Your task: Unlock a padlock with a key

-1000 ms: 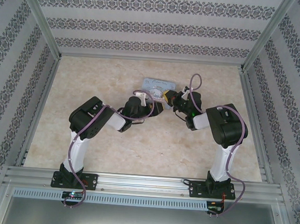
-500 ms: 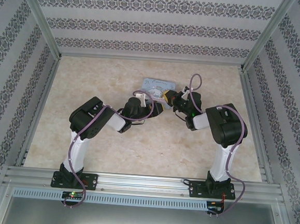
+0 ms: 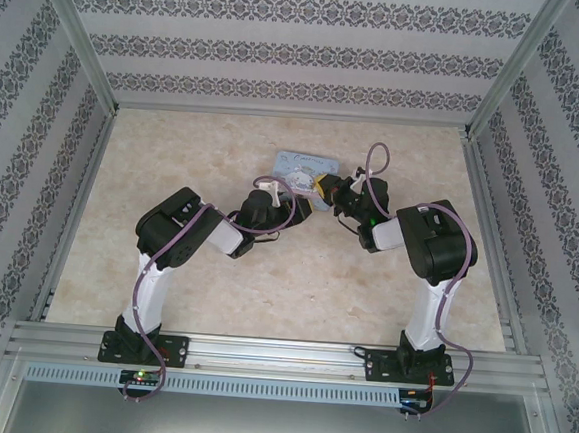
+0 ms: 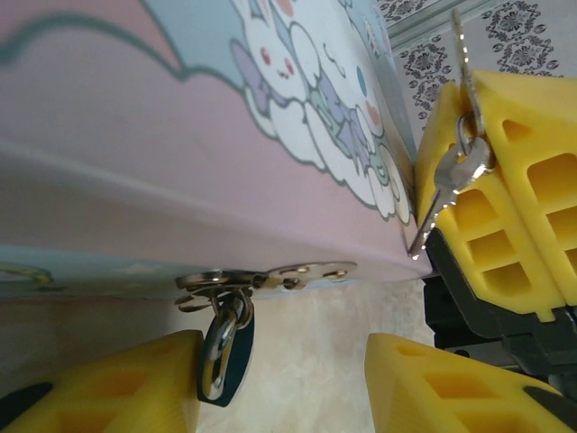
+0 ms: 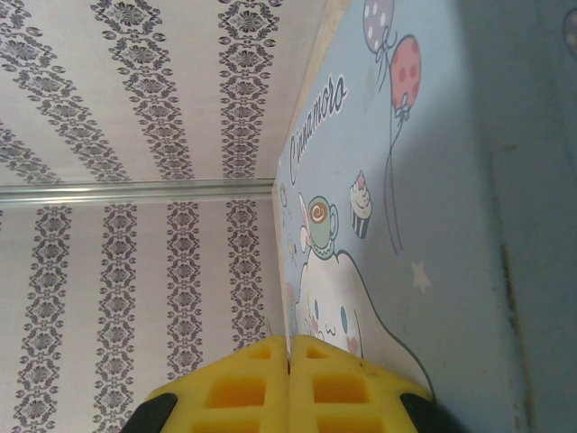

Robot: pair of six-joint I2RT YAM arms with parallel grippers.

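The padlock [image 4: 225, 354], small and dark with a chrome face, hangs from the metal hasp [image 4: 270, 278] on the front of the light-blue cartoon tin [image 4: 180, 135]. My left gripper [image 4: 284, 374] is open and straddles the padlock. Its left pad [image 4: 117, 388] touches the lock's side, while the right pad [image 4: 442, 388] stands well apart. My right gripper [image 5: 290, 347] is shut at the tin's right corner, with the key [image 4: 446, 185] and its ring pinched at the pad tips. From above, both grippers meet at the tin's [image 3: 309, 164] near edge.
The tin sits mid-table towards the back. Patterned walls [image 3: 282, 55] and aluminium posts close in three sides. Beige tabletop [image 3: 294, 287] lies open between the arms and to the left and right of the tin.
The left gripper's jaws have narrowed around the padlock. Both arms have barely shifted, and the right gripper stays shut.
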